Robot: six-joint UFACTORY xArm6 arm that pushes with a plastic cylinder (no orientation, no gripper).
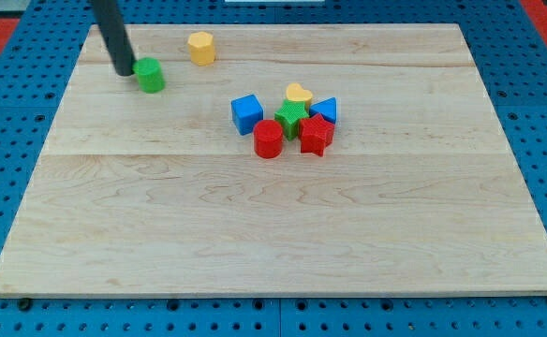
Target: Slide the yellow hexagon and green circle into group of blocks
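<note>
Touching the green circle [149, 75] near the board's top-left edge — my tip [125, 71], a bare rod end effector holding nothing.

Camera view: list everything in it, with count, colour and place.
green circle: one, green, upper left of the board, touching my tip's right side
yellow hexagon: one, yellow, near the view's top, right of the green circle
blue cube: one, blue, left edge of the central group
red cylinder: one, red, front left of the group
green block: one, green, middle of the group
yellow heart: one, yellow, back of the group
red star: one, red, front right
blue block: one, blue, right side
wooden board: one, pale wood
my tip: one, dark rod, just left of the green circle
</note>
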